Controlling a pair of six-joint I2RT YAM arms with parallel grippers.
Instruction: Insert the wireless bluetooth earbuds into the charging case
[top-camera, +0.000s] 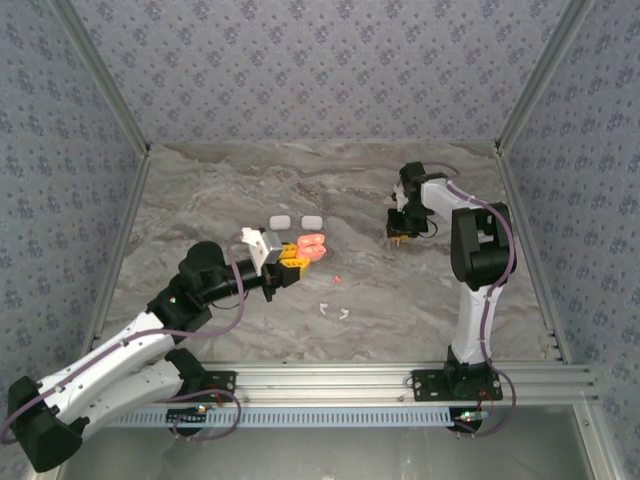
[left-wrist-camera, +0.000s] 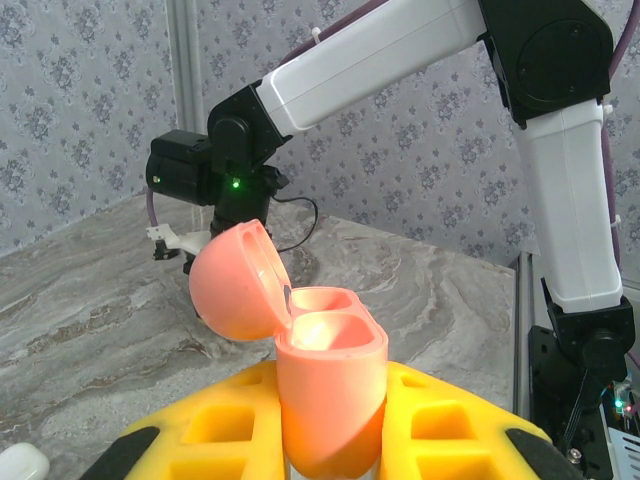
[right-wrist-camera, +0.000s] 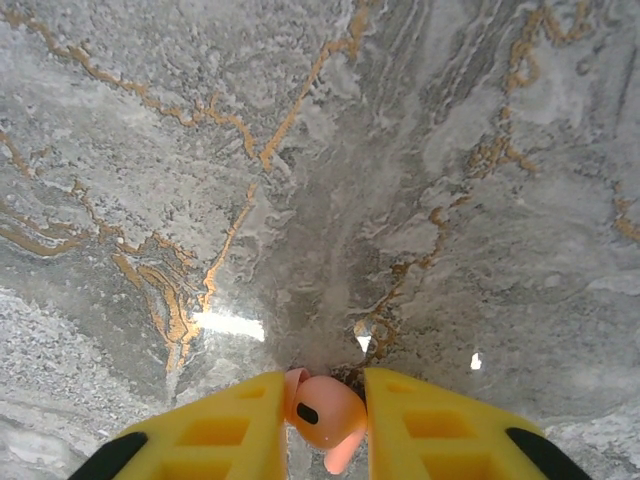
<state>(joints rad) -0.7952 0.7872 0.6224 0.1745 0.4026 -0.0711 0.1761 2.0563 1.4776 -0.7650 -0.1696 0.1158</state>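
The left tool (top-camera: 290, 262) is clamped on a pink case (top-camera: 312, 245), held near the middle of the tabletop (top-camera: 200, 190) in the top view. Just beyond it lie a white case (top-camera: 280, 221) and a second white case (top-camera: 311, 221), side by side and both closed. Nearer the bases, a white earbud (top-camera: 325, 307) and a second white earbud (top-camera: 343, 314) lie loose on the tabletop, with a small pink bit (top-camera: 338, 279) between them and the pink case. It is most likely a pink earbud. The right tool (top-camera: 398, 232) hangs low over the far right of the tabletop, well apart from the pink case. What it carries shows here only as a small pink bit.

In the left wrist view, the left tool (left-wrist-camera: 330, 440) grips the pink case (left-wrist-camera: 330, 400) upright between its yellow fingers (left-wrist-camera: 210, 430). The lid (left-wrist-camera: 235, 285) is hinged back to the left. Both wells (left-wrist-camera: 325, 315) look empty. Behind it the right arm (left-wrist-camera: 400, 60) reaches down to the tabletop (left-wrist-camera: 90, 330).

In the right wrist view, the right tool (right-wrist-camera: 325, 420) is closed on a pink earbud (right-wrist-camera: 325, 412). The earbud is pinched between the yellow fingers (right-wrist-camera: 220, 430) with its stem pointing down, just above the bare tabletop (right-wrist-camera: 300, 150). The top view only faintly reveals this grip.
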